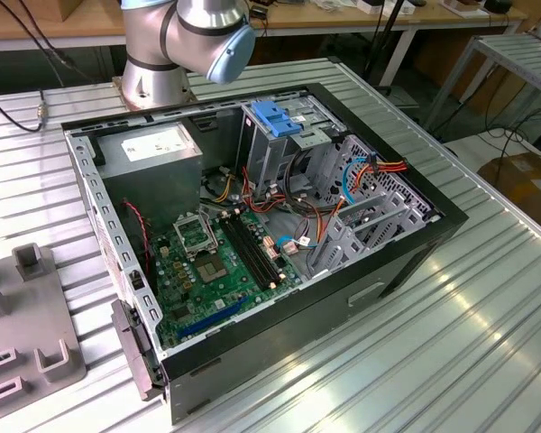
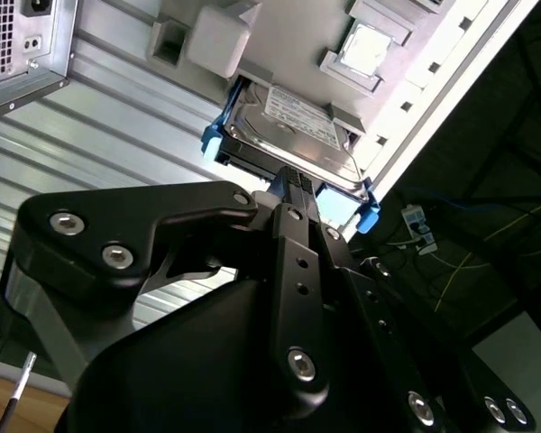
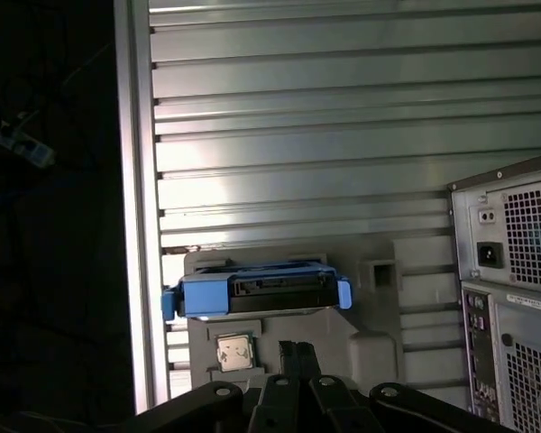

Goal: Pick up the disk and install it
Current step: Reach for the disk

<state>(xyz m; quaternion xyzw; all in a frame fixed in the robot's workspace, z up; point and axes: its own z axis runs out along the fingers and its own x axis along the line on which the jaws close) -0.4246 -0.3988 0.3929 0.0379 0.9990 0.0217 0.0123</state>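
Observation:
The disk (image 2: pixel 293 126) is a silvery hard drive with a white label and blue rails along its edges. It lies in a slot of a grey holder plate (image 2: pixel 279 45) on the ribbed metal table. In the first wrist view the disk (image 3: pixel 252 293) shows its blue front edge. My gripper (image 2: pixel 295 176) hangs over the disk's near edge, its black fingers pressed together with nothing between them. In the first wrist view the gripper (image 3: pixel 295 347) stands a little apart from the disk. The open computer case (image 1: pixel 415 244) lies on its side, with a metal drive cage and blue handle (image 1: pixel 275 117) inside.
A processor chip (image 3: pixel 234 352) sits in the holder plate beside the disk. The case's rear panel (image 3: pixel 514 271) with its power socket stands close by. The table's edge (image 3: pixel 131 180) runs just past the holder. The arm's base (image 1: pixel 153 81) is behind the case. A power supply (image 1: pixel 153 149) fills one corner.

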